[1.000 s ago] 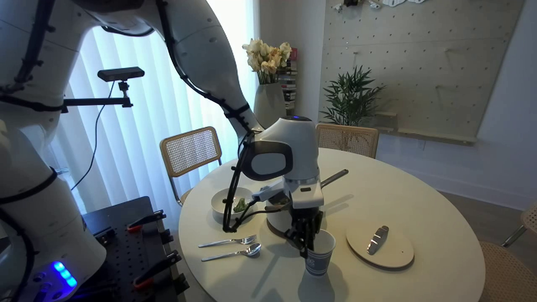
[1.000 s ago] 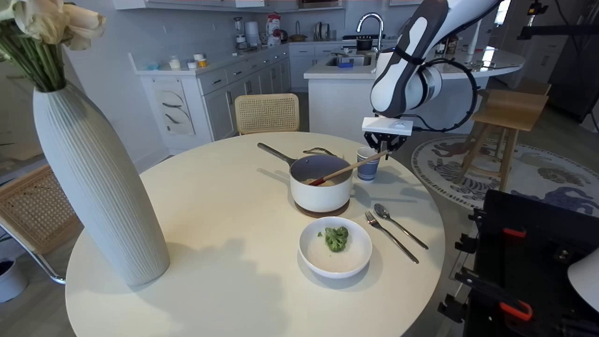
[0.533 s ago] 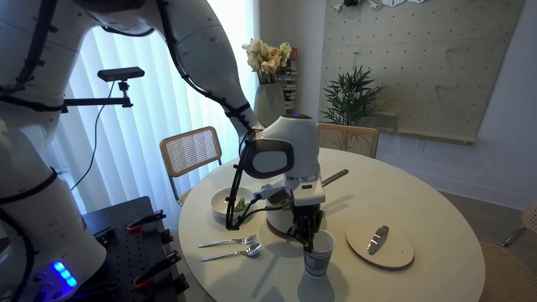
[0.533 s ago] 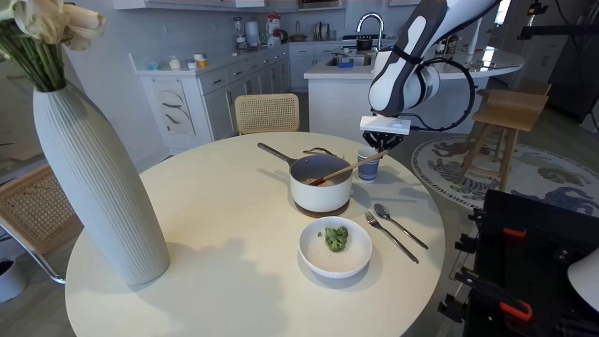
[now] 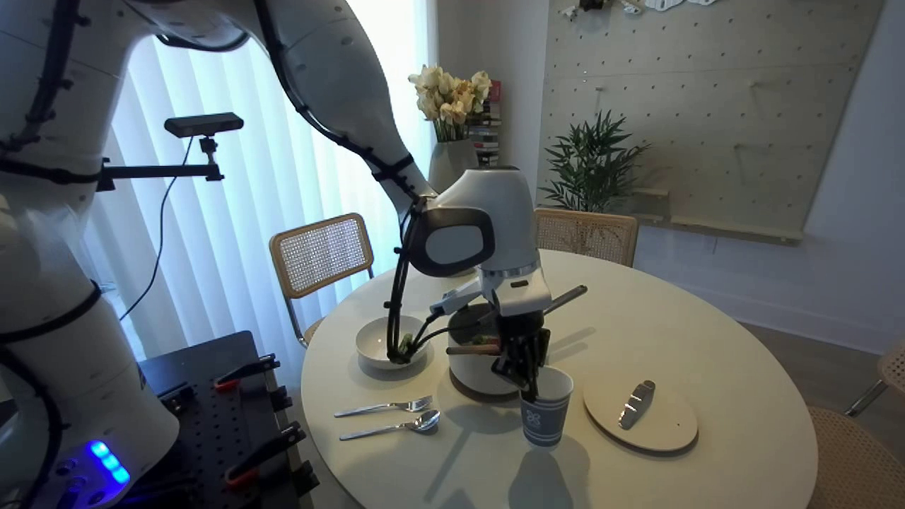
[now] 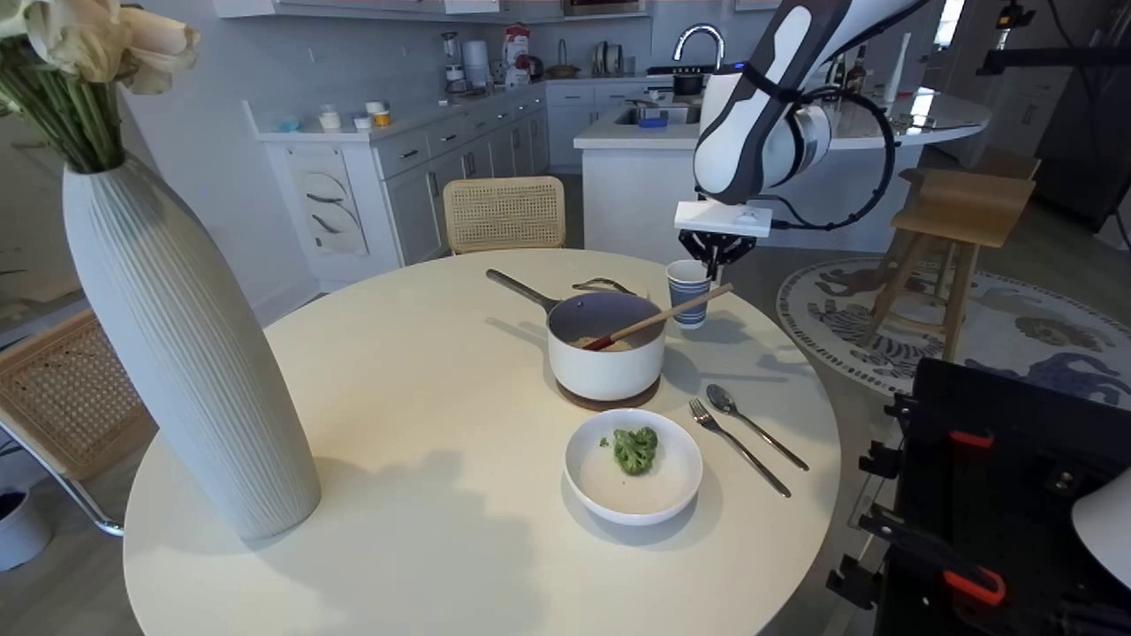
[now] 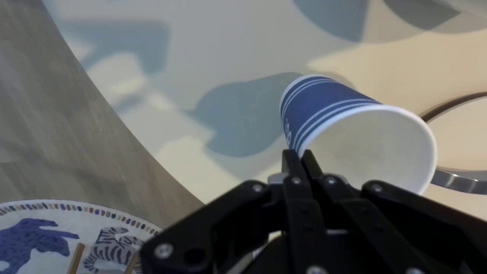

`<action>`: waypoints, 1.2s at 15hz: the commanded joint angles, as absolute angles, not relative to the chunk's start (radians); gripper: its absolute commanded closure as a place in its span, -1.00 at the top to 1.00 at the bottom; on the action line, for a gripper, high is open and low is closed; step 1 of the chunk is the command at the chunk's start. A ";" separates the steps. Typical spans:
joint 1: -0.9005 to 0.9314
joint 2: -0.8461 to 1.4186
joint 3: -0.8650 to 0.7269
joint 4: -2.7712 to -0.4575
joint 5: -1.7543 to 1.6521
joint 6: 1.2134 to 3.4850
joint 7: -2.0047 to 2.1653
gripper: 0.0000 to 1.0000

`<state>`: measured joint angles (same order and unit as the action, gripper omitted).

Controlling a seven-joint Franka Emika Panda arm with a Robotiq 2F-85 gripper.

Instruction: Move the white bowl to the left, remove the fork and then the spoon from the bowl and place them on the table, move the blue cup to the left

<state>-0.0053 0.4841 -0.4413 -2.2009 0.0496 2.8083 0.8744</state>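
The two-finger gripper [image 7: 300, 154] is closed almost tip to tip on the blue paper cup [image 7: 329, 99], apparently with just the thin wall pinched between its fingers. In the wrist view it holds the rim's nine o'clock edge; from there the mouth opens toward three and the base lies at twelve. The hold is therefore off the cup's long axis, and a quick swing could make it tilt. In an exterior view the cup hangs near upright, seemingly just clear of the table [image 5: 742, 424]. From it, the saucepan [image 5: 481, 373] is near at ten-thirty, the white bowl [image 5: 375, 341] farther at ten, the fork [image 5: 387, 406] and spoon [image 5: 389, 429] well apart at nine. Only the cup's move seems left. Whose left is meant I cannot tell; the jutting wooden utensil [image 6: 680, 309] looks the likeliest snag.
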 commanded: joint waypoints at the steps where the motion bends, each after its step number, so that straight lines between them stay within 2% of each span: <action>1: 0.105 0.347 -0.537 -2.302 -0.038 2.836 0.949 -0.98; 7: 0.375 0.141 -0.739 -2.387 -0.388 2.798 1.246 -0.98; 11: 0.523 -0.023 -0.788 -2.434 -0.687 2.749 1.510 -0.98; 14: 0.575 -0.169 -0.719 -2.490 -0.815 2.665 1.622 -0.98; 15: 0.450 -0.207 -0.547 -2.511 -0.784 2.637 1.598 -0.98; 18: 0.372 -0.274 -0.321 -2.572 -0.556 2.622 1.438 -0.98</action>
